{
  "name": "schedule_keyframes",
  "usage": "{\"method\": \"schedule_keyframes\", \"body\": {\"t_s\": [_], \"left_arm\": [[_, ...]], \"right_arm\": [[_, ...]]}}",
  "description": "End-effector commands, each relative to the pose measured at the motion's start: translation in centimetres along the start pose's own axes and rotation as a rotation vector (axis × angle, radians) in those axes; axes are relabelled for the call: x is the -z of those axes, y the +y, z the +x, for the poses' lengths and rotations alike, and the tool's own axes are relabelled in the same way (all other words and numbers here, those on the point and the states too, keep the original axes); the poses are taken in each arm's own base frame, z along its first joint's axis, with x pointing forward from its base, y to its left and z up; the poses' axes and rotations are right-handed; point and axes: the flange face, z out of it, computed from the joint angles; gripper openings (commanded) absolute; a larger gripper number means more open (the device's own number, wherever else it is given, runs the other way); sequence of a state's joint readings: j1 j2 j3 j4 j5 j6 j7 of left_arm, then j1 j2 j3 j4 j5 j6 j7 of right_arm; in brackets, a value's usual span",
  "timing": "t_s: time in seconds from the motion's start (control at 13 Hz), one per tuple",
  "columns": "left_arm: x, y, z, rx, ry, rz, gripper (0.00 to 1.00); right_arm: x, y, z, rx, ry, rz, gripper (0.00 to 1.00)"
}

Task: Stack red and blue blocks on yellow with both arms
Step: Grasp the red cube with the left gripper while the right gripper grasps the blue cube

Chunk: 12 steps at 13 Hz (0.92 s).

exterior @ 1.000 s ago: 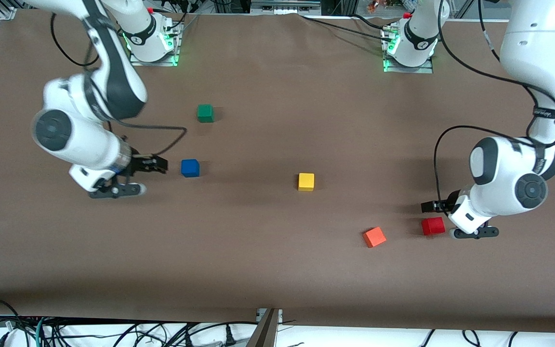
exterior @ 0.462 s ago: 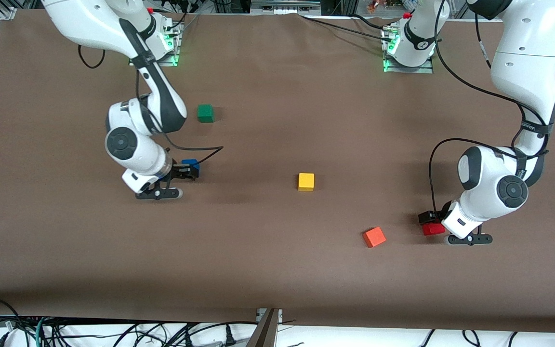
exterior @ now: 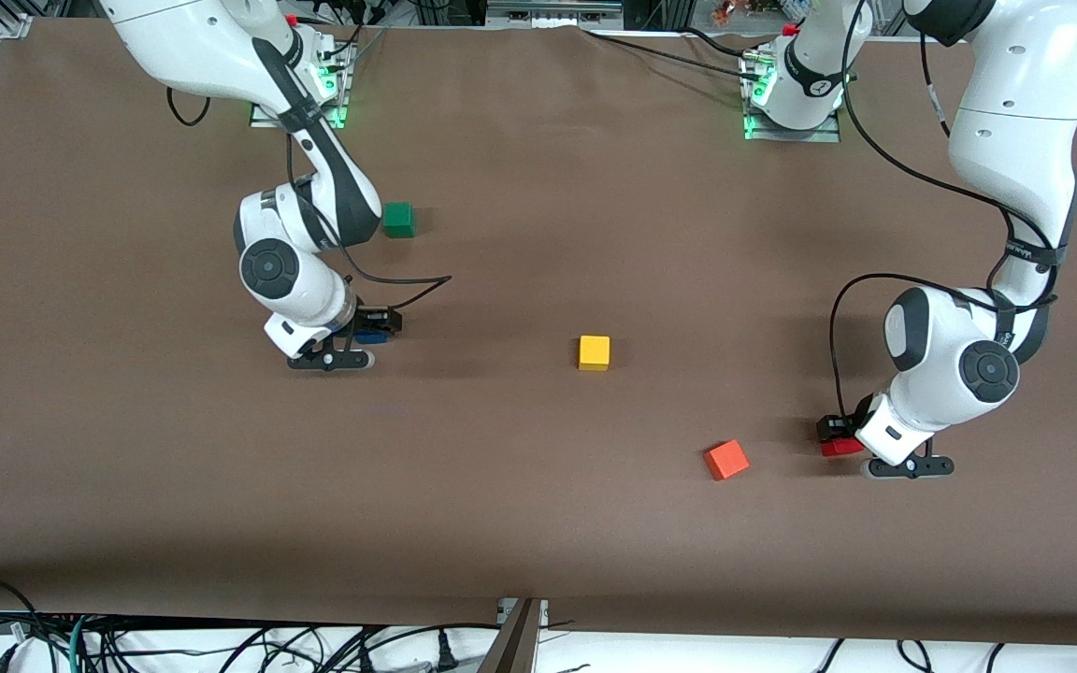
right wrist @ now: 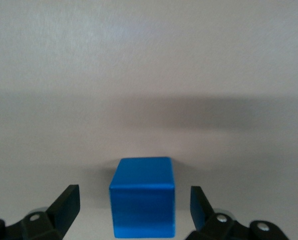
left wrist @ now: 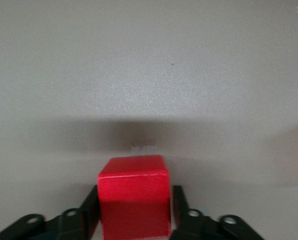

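Right hand (right wrist: pixel 133 207) advanced, spread around blue block (right wrist: pixel 142 196); left hand (left wrist: pixel 133 212) clenched on red block (left wrist: pixel 133 197).

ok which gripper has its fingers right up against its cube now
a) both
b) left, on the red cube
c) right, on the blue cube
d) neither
b: the left gripper has its fingers against the red cube, while the right gripper shows open gaps beside the blue cube.

Likely lab, bolted arm bases (exterior: pixel 791 103), loose cables (exterior: pixel 221 645)
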<state>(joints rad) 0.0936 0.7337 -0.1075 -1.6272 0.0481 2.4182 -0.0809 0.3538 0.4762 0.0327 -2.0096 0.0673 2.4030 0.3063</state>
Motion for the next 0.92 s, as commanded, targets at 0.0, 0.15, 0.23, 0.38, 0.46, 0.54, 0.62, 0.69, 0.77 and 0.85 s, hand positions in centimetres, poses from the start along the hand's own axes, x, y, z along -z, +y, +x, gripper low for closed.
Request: {"method": "schedule_keyframes", "body": {"t_s": [0.0, 0.15, 0.23, 0.38, 0.46, 0.54, 0.62, 0.69, 0.77, 0.85], "left_arm": [[2.0, 1.1, 1.3, 0.014, 0.041, 0.002, 0.00], [4.5, 4.8, 2.0, -0.018, 0.047, -0.008, 0.00], [5.9, 7.8, 1.9, -0.058, 0.033, -0.007, 0.00], [8.9, 15.2, 0.7, -0.101, 0.017, -0.007, 0.00], [9.7, 19.1, -0.6, -0.113, 0.004, -0.004, 0.00], [9.8, 23.7, -2.5, -0.152, -0.011, 0.004, 0.00], [9.7, 27.2, -4.1, -0.169, -0.015, 0.002, 0.00], [9.6, 30.2, -5.6, -0.179, -0.017, -0.002, 0.00], [9.5, 32.8, -7.1, -0.187, -0.017, -0.004, 0.00], [9.3, 35.0, -8.4, -0.200, -0.017, -0.005, 0.00]], "right_arm": [[-0.1, 0.0, -1.7, -0.012, 0.006, 0.010, 0.81], [0.1, 0.0, -1.7, -0.008, 0.004, 0.010, 0.62], [0.1, 0.1, -1.7, -0.007, 0.003, 0.010, 0.49], [0.9, 0.1, -1.5, 0.003, 0.013, 0.012, 0.26], [1.8, 0.1, -1.2, 0.004, 0.016, 0.013, 0.19], [3.5, 0.0, -0.5, 0.009, 0.024, 0.016, 0.19], [5.3, 0.3, 0.2, 0.004, 0.011, 0.012, 0.19], [7.3, 0.5, 1.3, 0.002, -0.003, 0.007, 0.19], [9.9, 0.9, 2.6, 0.002, -0.012, 0.004, 0.19], [12.4, 1.4, 3.8, 0.004, -0.023, 0.002, 0.19]]}}
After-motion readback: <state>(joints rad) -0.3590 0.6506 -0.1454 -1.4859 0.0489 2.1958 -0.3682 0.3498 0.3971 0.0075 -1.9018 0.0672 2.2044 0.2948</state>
